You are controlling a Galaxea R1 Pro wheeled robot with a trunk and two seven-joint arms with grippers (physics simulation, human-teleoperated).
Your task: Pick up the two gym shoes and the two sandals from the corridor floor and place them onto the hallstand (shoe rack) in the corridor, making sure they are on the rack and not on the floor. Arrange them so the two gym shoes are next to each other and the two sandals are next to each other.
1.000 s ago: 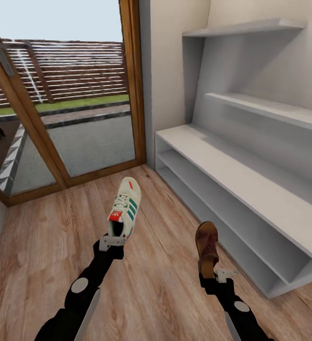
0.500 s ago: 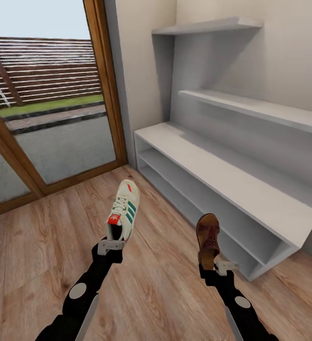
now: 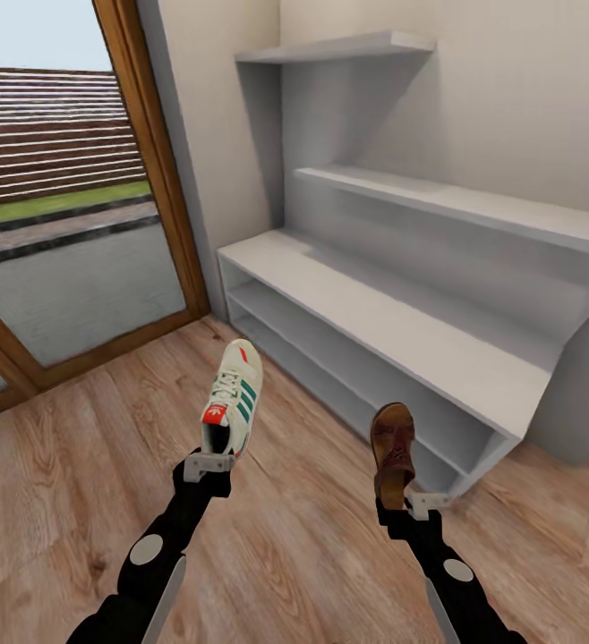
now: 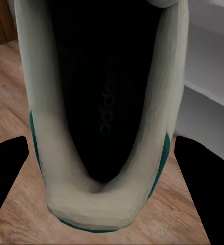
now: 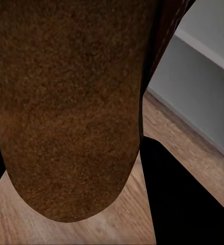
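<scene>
My left gripper point(image 3: 209, 463) is shut on the heel of a white gym shoe point(image 3: 233, 395) with green stripes and a red tongue patch, held above the corridor floor point(image 3: 53, 483). The left wrist view looks into that gym shoe's dark opening point(image 4: 104, 102). My right gripper point(image 3: 411, 507) is shut on the heel of a dark-brown sandal point(image 3: 392, 452), also held above the floor. Its tan footbed point(image 5: 66, 102) looms large in the right wrist view. The pale grey hallstand point(image 3: 375, 322) stands ahead and to the right, its flat top and open shelves bare. The other gym shoe and sandal are out of view.
A glass door in a wooden frame point(image 3: 156, 170) stands at the left, beside the hallstand's far end. Two higher wall shelves point(image 3: 456, 201) run above the hallstand's top. Open wood floor lies between me and the rack.
The whole view has swung rightward: the door has slid toward the left edge and the hallstand's near end has come into sight. Both arms hold their shoes as before.
</scene>
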